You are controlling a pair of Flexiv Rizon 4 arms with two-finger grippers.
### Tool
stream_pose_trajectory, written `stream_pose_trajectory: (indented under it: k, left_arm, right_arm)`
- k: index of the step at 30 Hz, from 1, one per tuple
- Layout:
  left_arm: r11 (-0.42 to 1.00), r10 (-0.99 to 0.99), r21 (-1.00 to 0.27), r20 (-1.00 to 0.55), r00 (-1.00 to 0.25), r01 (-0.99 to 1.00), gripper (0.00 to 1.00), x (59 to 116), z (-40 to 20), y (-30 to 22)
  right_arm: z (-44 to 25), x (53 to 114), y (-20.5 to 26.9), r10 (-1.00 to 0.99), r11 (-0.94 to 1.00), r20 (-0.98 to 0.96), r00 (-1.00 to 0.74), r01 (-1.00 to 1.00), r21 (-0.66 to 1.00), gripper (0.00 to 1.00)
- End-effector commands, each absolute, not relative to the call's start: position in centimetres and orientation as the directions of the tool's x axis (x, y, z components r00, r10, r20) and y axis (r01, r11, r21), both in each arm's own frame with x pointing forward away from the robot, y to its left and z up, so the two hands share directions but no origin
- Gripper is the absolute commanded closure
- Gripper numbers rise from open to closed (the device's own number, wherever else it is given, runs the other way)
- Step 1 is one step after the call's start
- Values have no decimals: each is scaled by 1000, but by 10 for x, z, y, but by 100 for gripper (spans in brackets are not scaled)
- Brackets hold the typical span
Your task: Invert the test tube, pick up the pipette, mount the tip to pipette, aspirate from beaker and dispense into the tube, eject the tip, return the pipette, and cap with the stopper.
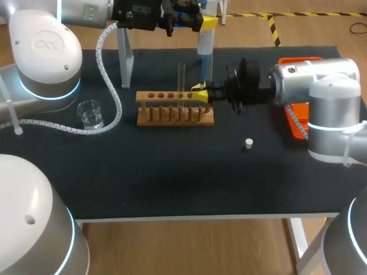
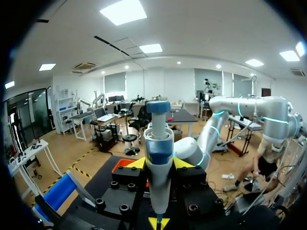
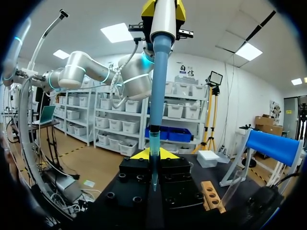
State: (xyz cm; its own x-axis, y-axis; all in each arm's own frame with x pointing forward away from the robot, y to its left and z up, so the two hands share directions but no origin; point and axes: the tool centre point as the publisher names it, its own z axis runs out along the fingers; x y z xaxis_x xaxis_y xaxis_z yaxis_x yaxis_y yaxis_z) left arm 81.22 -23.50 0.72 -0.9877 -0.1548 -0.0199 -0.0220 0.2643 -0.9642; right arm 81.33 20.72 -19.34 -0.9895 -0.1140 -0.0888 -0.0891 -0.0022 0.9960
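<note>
My left gripper (image 1: pixel 204 24) hangs above the back of the table, shut on the white and blue pipette (image 1: pixel 205 48), which points straight down. In the left wrist view the pipette (image 2: pixel 158 148) stands upright between the yellow fingers of that gripper (image 2: pixel 158 165). My right gripper (image 1: pixel 200 94) sits at the right end of the wooden rack (image 1: pixel 175 109), directly under the pipette. In the right wrist view it (image 3: pixel 153 154) is shut on a clear pipette tip (image 3: pixel 154 146) that meets the blue shaft (image 3: pixel 158 86). A glass test tube (image 1: pixel 181 77) stands upright in the rack.
A glass beaker (image 1: pixel 90 113) stands left of the rack beside my left arm's white cable. The small white stopper (image 1: pixel 248 143) lies on the black mat right of centre. An orange tray (image 1: pixel 298 123) sits behind my right arm. A white stand (image 1: pixel 125 57) rises at the back left.
</note>
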Motion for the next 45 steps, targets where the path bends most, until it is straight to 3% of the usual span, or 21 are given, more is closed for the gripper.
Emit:
stream_pose_trajectory:
  k: [1,45]
  left_arm:
    - [266,-152,-964,-19,-988,-22,100,813,6,-234]
    - [266,-152,-964,-19,-988,-22,100,813,6,-234]
  right_arm:
    - [-190,813,207,-119,3,-76,-990,-77,997,100]
    - [-168,813,206,-95,-60,-61,-994,-55,997,100]
